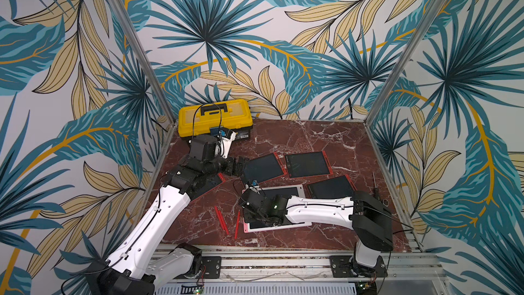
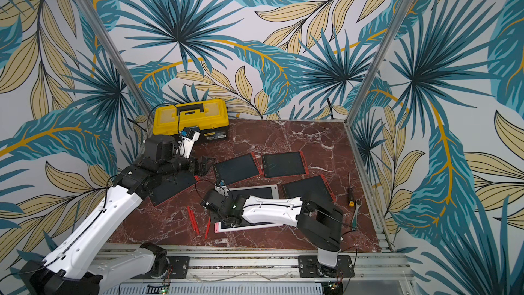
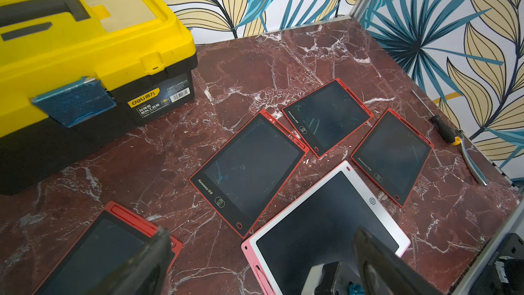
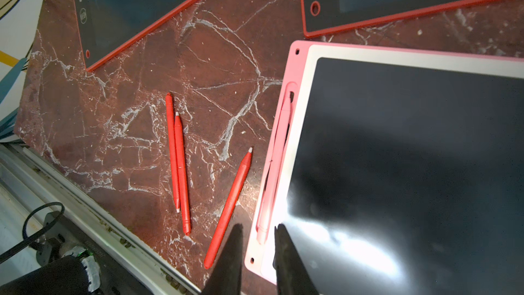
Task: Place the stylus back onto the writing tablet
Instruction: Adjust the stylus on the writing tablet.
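Pink stylus (image 4: 276,148) is laid in the edge slot of the white tablet (image 4: 307,61). Right gripper (image 4: 258,229) is held at its end — jaws narrowly apart, one each side, not clamped. Left gripper (image 3: 261,232) is spread wide near a red tablet (image 3: 246,166) — well apart from the stylus.

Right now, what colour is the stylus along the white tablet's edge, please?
Pale pink stylus; right wrist view.
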Robot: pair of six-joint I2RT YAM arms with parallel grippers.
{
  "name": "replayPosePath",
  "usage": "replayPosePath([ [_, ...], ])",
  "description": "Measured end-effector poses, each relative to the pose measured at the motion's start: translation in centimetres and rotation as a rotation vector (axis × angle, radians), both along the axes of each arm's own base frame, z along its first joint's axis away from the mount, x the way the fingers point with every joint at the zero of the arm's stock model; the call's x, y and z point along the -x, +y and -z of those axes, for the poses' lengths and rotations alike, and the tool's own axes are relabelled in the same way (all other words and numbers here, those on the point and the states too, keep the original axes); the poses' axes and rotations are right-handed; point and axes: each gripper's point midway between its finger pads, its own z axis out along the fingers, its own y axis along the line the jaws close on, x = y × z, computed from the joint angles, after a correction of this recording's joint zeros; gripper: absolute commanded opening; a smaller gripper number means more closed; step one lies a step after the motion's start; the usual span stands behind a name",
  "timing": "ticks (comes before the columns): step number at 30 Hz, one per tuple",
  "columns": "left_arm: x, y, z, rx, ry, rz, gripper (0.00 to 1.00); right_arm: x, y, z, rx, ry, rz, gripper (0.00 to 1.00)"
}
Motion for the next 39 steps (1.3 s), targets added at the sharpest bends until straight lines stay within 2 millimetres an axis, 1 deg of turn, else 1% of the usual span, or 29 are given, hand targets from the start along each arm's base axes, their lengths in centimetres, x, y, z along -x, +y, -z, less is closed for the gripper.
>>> replayPosePath([
  [5, 0.3, 0.2, -0.3, 0.001, -0.012, -0.005, 1.0, 0.1, -0.1, 0.6, 0.024, 0.004, -0.013, 0.18],
  [11, 0.6, -0.2, -0.4, 0.017, -0.008, 0.019, 1.0, 0.3, 0.1, 2.1, 0.056, 0.031, -0.022, 0.18],
  [13, 0.8, -0.7, -0.5, 0.033, -0.002, 0.046, 1.0, 0.3, 0.2, 2.6, 0.067, 0.038, -0.024, 0.18],
  [17, 1.5, -1.7, -0.6, 0.07, 0.013, 0.108, 1.0, 0.2, 0.6, 2.8, 0.067, 0.048, -0.026, 0.17],
  [20, 2.0, -2.6, -0.8, 0.095, 0.022, 0.168, 0.99, -0.1, 0.4, 3.1, 0.07, 0.054, -0.019, 0.17],
  [23, 2.3, -3.6, -1.9, 0.118, 0.016, 0.23, 0.99, -0.6, 0.2, 3.3, 0.073, 0.06, -0.007, 0.15],
  [28, 1.7, -5.4, -4.9, 0.163, -0.028, 0.334, 1.0, -1.5, 0.3, 3.6, 0.072, 0.068, 0.008, 0.15],
  [30, 1.2, -6.0, -5.6, 0.174, -0.037, 0.362, 0.99, -1.6, 0.5, 3.7, 0.072, 0.069, 0.008, 0.14],
  [32, 0.7, -6.5, -5.7, 0.183, -0.039, 0.381, 1.0, -1.7, 0.7, 3.7, 0.073, 0.069, 0.008, 0.12],
  [36, -0.1, -7.3, -4.9, 0.193, -0.016, 0.402, 1.0, -1.8, 1.0, 3.4, 0.064, 0.066, 0.012, 0.09],
  [39, -0.2, -7.5, -5.0, 0.203, -0.025, 0.412, 1.0, -1.9, 1.1, 3.2, 0.06, 0.066, 0.016, 0.06],
])
